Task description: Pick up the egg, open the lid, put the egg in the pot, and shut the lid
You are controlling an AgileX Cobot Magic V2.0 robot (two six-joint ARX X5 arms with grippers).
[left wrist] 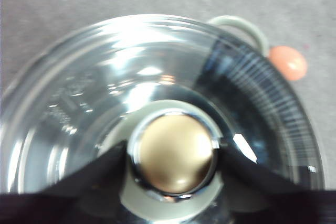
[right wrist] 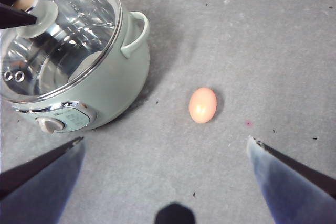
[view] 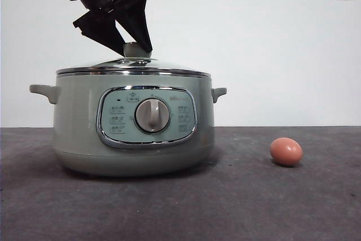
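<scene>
Left gripper (left wrist: 173, 153) clamped on knob (view: 137, 49) of glass lid (view: 133, 67), seated on pot (view: 133, 122). Right gripper (right wrist: 165, 145) spread wide, empty; egg (right wrist: 202, 105) on table (view: 237, 201) just ahead between its jaws.

Even, bright indoor light; soft focus up close.
Glare streaks the glass lid (left wrist: 157, 77) in the blurred left wrist view; the front view is sharp, with faint shadows under the pot (view: 132, 122) and egg (view: 286, 151) on the counter (view: 237, 207).
</scene>
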